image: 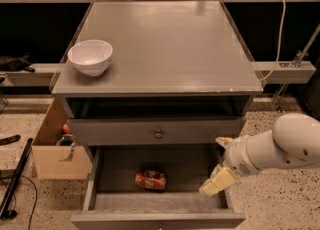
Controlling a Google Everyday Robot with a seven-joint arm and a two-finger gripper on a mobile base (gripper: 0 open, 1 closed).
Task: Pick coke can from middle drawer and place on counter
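Observation:
The coke can [151, 179], red and dented, lies on its side on the dark floor of the open middle drawer [115, 171], near the middle. My gripper [220, 163] hangs over the drawer's right side, to the right of the can and apart from it. Its cream fingers [217, 182] are spread open and hold nothing. The white forearm reaches in from the right. The gray counter [165, 49] above is bare except for a white bowl [90, 56] at its front left corner.
The drawer above, with a round knob [158, 134], is shut. An open cardboard box [54, 150] stands on the floor left of the cabinet. A black pole [15, 179] lies at far left. A white cable [280, 24] hangs at the right.

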